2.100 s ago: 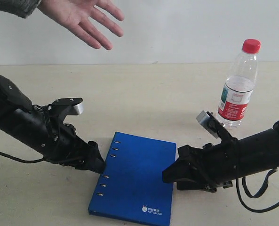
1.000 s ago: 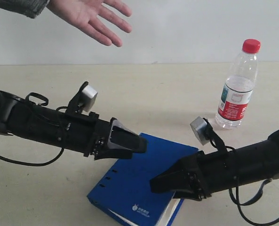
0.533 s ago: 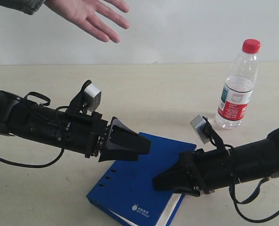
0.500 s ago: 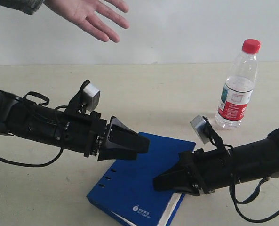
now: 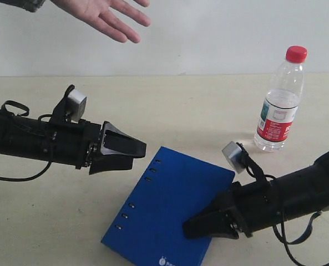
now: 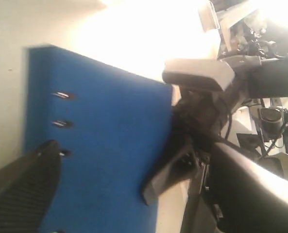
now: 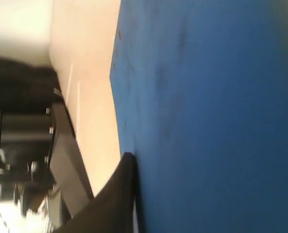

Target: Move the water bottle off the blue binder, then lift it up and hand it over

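Observation:
The water bottle (image 5: pixel 279 105), clear with a red cap, stands upright on the table at the back right, away from both grippers. The blue binder (image 5: pixel 164 210) lies tilted in the front middle, slots toward the left; it also fills the left wrist view (image 6: pixel 110 145) and the right wrist view (image 7: pixel 211 116). My right gripper (image 5: pixel 193 227) is clamped on the binder's right edge, one finger (image 7: pixel 117 194) showing along it and the other hidden. My left gripper (image 5: pixel 132 149) hovers open just left of the binder's far corner, holding nothing.
An open human hand (image 5: pixel 106 16) reaches in palm-up at the top left, above the left arm. The tan table (image 5: pixel 181 111) stretches between bottle and binder. The right arm's wrist camera (image 5: pixel 233 156) sticks up near the binder's right corner.
My left gripper has drawn back to the left, off the binder. The binder has turned and dropped flatter, its white pages no longer showing. The right gripper stays on its edge.

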